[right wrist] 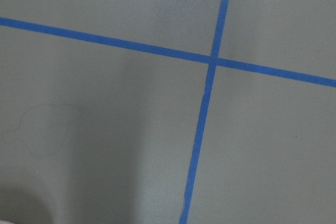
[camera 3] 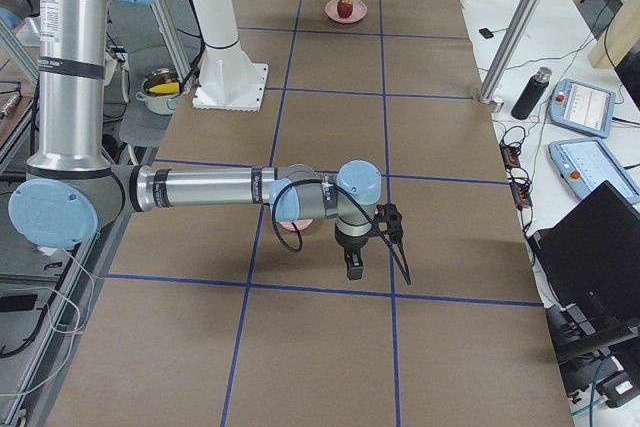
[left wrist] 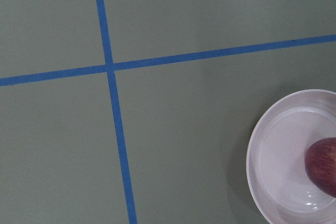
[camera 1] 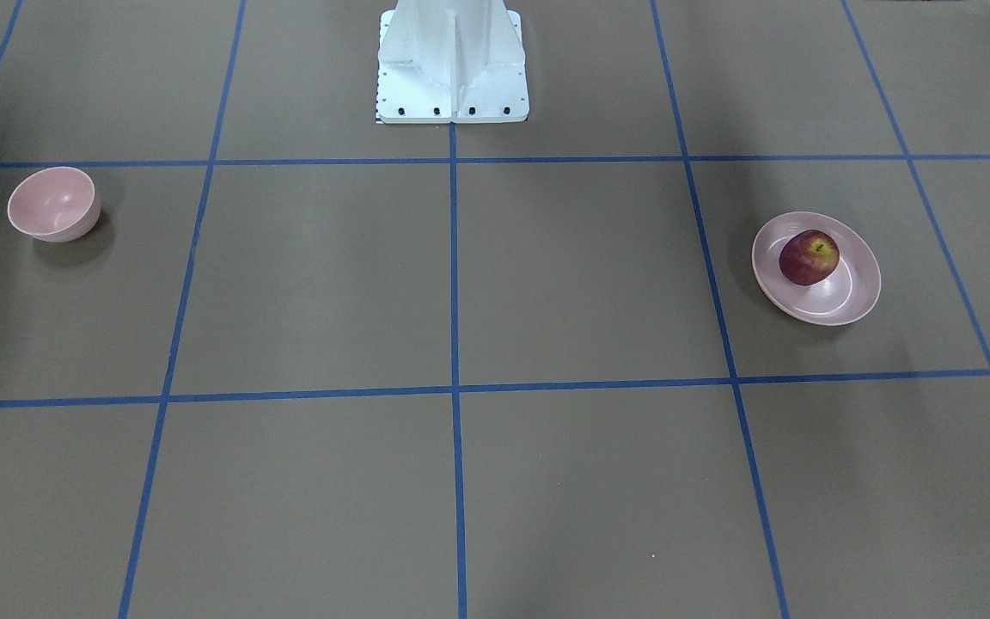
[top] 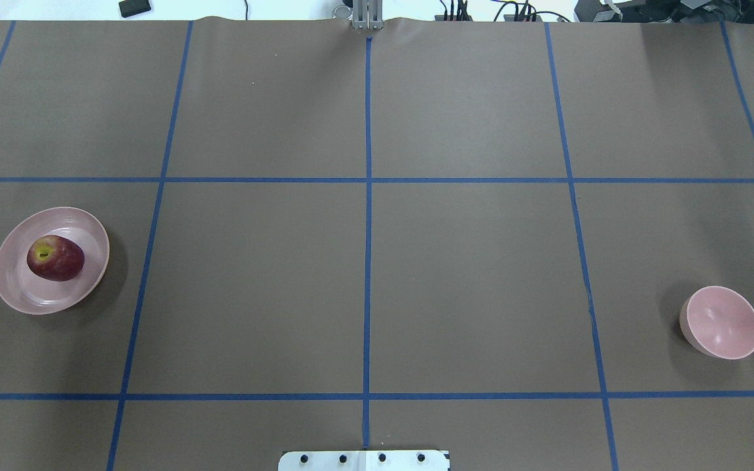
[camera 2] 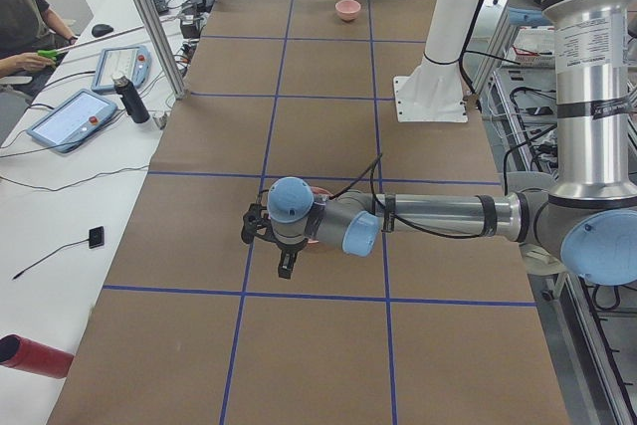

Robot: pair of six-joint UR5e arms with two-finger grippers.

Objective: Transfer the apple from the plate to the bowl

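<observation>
The apple (top: 56,258) lies in the middle of the plate (top: 17,294), its yellow-green stem patch turned toward 10 o'clock in the overhead view. The plate sits at 9 o'clock on the brown surface (top: 468,275), its rim close to that view's left edge and just short of a blue tape line (top: 148,261) on its 3 o'clock side. The bowl (top: 720,322) stands upright at about 4 o'clock, well apart from the plate and near the right edge. Between the two lies a wide stretch of surface crossed by the tape grid. The white base plate (top: 364,460) sits at 6 o'clock on the centre line.

In the side view from the robot's left, the near arm reaches out level above the surface, its wrist covering most of the plate. The left gripper (camera 2: 269,251) hangs off the surface just beside the plate's rim. Whether its jaws are released or clenched I cannot tell. Its wrist camera looks straight down on a tape crossing, with the plate at 4 o'clock and the apple cut by the frame's right edge.

In the opposite side view the right gripper (camera 3: 365,247) hangs just beside the bowl, which is part hidden under the wrist. I cannot tell the state of its jaws either.
</observation>
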